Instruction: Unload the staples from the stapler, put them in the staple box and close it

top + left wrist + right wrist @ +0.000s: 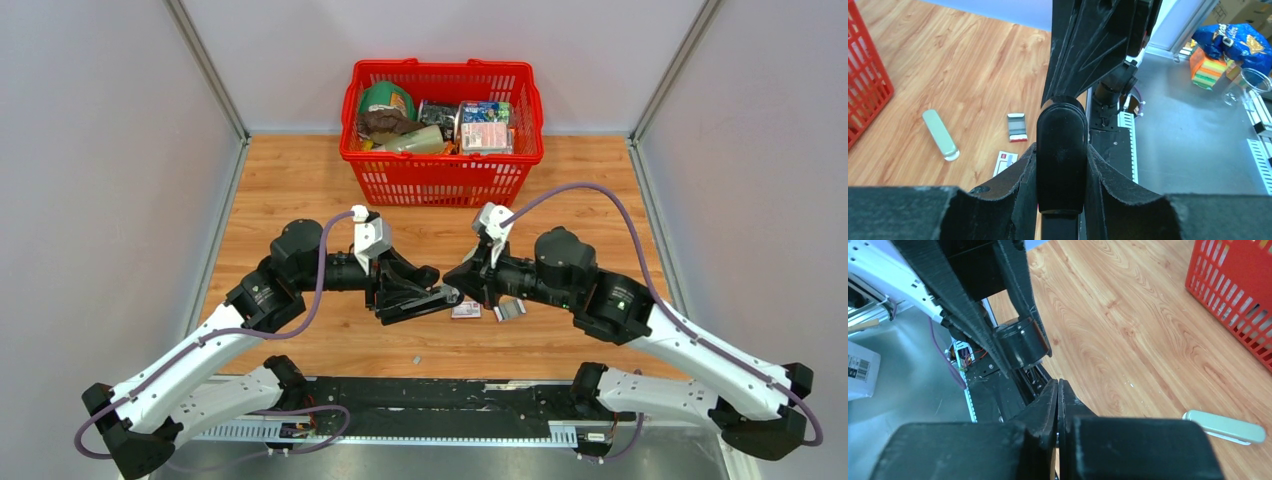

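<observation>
The stapler (1062,135), slim and black, sits lengthwise between my left gripper's (1062,152) two fingers, which are shut on its sides. From above, the stapler (430,303) juts rightward from the left gripper (412,298) at mid-table. My right gripper (1058,386) is shut, pads pressed flat together, nothing visible between them. It hovers just off the stapler's free end (1020,344), tip to tip with the left gripper in the top view, right gripper (453,288). The staples are on the table.
A small printed box (466,311) and a grey ridged block of staples with a red end (1017,127) lie on the wood right of the stapler. A pale oblong object (940,134) lies beyond them. The red basket (440,178) of goods stands at the back.
</observation>
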`<action>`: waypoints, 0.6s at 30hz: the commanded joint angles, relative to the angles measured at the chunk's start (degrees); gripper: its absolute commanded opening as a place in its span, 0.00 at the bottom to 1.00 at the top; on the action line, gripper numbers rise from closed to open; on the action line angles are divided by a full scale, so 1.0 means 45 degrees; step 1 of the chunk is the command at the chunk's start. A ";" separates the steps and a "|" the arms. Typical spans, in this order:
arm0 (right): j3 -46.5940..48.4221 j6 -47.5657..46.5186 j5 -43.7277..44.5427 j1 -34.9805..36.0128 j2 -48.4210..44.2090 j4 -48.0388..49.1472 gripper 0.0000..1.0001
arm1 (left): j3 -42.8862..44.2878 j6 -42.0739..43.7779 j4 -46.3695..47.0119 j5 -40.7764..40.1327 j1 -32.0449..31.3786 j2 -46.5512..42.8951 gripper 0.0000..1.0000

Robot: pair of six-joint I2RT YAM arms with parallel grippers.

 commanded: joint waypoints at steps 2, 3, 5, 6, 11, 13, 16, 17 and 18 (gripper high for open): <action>0.0255 0.0362 0.0647 0.0054 0.0758 0.1543 0.00 | 0.0166 0.0047 0.1215 -0.0536 -0.0012 -0.0214 0.00; 0.0255 0.0420 0.0628 0.0054 0.0895 0.1679 0.00 | 0.0166 0.0047 0.1177 -0.0633 -0.0012 -0.0195 0.00; 0.0216 0.0518 0.0569 0.0054 0.1130 0.1933 0.00 | 0.0127 0.0008 0.1254 -0.0809 -0.0012 -0.0214 0.00; 0.0177 0.0538 0.0666 0.0073 0.1228 0.2011 0.00 | 0.0127 0.0008 0.1274 -0.0849 -0.0012 -0.0214 0.00; -0.0232 0.0830 0.0959 0.0073 0.1756 0.2363 0.00 | 0.0068 -0.0187 0.1527 -0.1591 -0.0012 -0.0253 0.00; -0.0486 0.0986 0.1076 0.0093 0.1912 0.2519 0.00 | 0.0049 -0.0265 0.1586 -0.1981 -0.0012 -0.0273 0.00; -0.0779 0.1104 0.1447 0.0190 0.2146 0.2637 0.00 | 0.0029 -0.0402 0.1742 -0.2780 -0.0012 -0.0370 0.00; -0.0877 0.1124 0.1545 0.0229 0.2205 0.2637 0.00 | 0.0010 -0.0422 0.1781 -0.2880 -0.0012 -0.0390 0.00; -0.0955 0.1163 0.1700 0.0230 0.2263 0.2656 0.00 | -0.0010 -0.0480 0.1859 -0.3229 -0.0012 -0.0429 0.00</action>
